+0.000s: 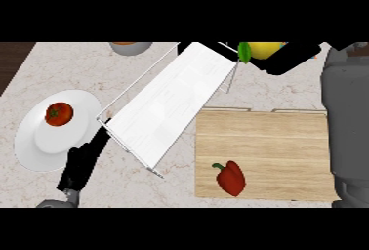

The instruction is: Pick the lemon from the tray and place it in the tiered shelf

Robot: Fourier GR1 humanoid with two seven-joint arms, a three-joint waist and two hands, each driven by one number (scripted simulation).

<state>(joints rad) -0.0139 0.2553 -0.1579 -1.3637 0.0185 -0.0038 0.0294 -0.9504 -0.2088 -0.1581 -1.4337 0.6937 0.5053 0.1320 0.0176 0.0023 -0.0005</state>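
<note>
Already the lemon (pixel 264 49) sits up at the far edge of the view, wrapped by the black fingers of the right hand (pixel 292 57), which curl round it so that only its yellow top and a green leaf show; it is off the tray (pixel 288 128) and carried just to the right of the far end of the tiered shelf (pixel 176 105). That is the relation the coming move turns on: the shelf's white surface lies immediately to the left of the held fruit, and a shade nearer, so the right hand likely needs only a short shift leftward before letting go. The shelf runs as a long slanted panel from far right to near left, its wire frame edging both sides, and the far corner is the part closest to the lemon. How much of the lemon is round or elongated I cannot tell, since the hand hides most of it. The left hand (pixel 83 163) rests low at the near left, fingers straight, holding nothing, beside the shelf's near end and well apart from the fruit. Around them: a red pepper (pixel 231 178) lies on the wooden tray, a tomato (pixel 58 113) on the white plate (pixel 32 146) at left, and part of a bowl (pixel 130 47) at the far edge.
</note>
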